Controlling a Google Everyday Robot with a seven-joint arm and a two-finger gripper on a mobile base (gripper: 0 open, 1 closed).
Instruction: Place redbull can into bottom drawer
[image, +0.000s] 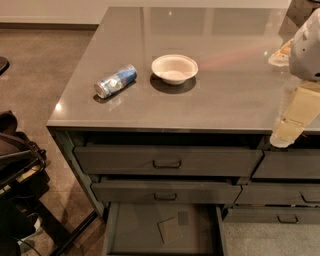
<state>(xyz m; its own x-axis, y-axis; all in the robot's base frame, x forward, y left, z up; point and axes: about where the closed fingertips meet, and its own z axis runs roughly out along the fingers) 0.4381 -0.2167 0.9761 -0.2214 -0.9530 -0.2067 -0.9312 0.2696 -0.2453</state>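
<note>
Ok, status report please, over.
Gripper at countertop right edge, far from redbull can. Can on its side, left of white bowl. Bottom drawer open.

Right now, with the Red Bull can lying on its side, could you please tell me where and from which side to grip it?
Probably mid-body, from straight above. The redbull can lies on its side, its length running diagonally, silver end front-left, so close across its round body, square to that line. The white bowl sits apart. The pincer hangs at the countertop's right front edge.
</note>
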